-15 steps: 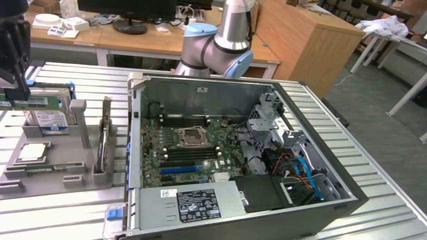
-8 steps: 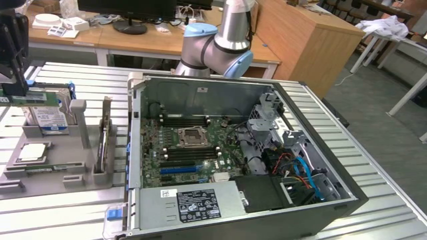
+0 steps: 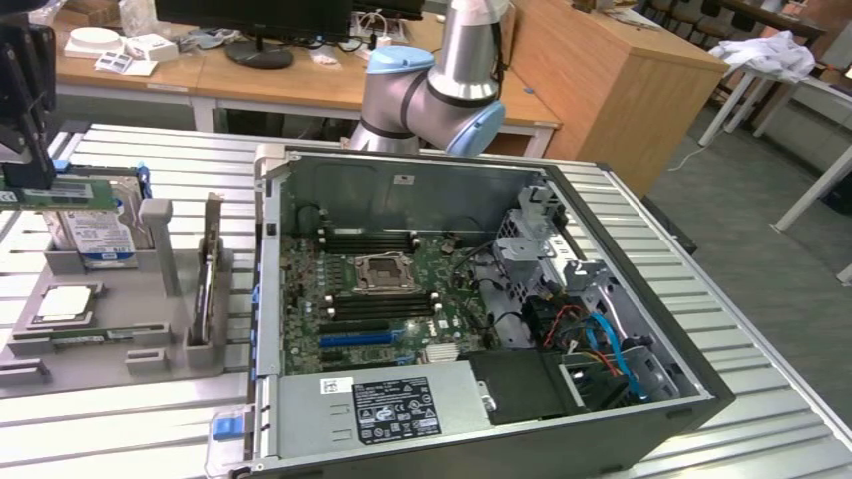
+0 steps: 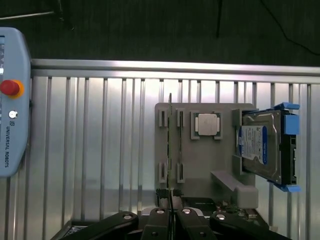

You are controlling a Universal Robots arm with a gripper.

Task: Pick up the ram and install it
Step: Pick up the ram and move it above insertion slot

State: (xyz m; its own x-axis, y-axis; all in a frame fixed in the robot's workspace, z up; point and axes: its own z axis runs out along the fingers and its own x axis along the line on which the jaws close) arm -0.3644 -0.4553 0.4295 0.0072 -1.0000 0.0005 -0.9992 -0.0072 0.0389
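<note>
The ram (image 3: 64, 192) is a thin green stick held level at the exterior view's far left, just above the grey holder (image 3: 120, 319). My gripper (image 3: 27, 172) is shut on it from above. In the wrist view the ram (image 4: 170, 130) appears edge-on as a thin line running out from between my black fingertips, and my gripper (image 4: 170, 214) is closed around its middle, over the grey holder (image 4: 220, 165). The open computer case (image 3: 692, 394) lies to the exterior view's right, its motherboard showing black slots (image 3: 373, 240) and a blue slot (image 3: 357, 339) around the CPU socket (image 3: 379, 269).
A silver, blue-labelled hard drive (image 3: 94, 238) (image 4: 257, 145) stands in the holder beside a square chip (image 3: 67, 304) (image 4: 206, 124). The robot arm (image 3: 446, 90) rises behind the case. A teach pendant (image 4: 12, 100) lies on the slatted metal table (image 3: 745, 329). Desks stand behind.
</note>
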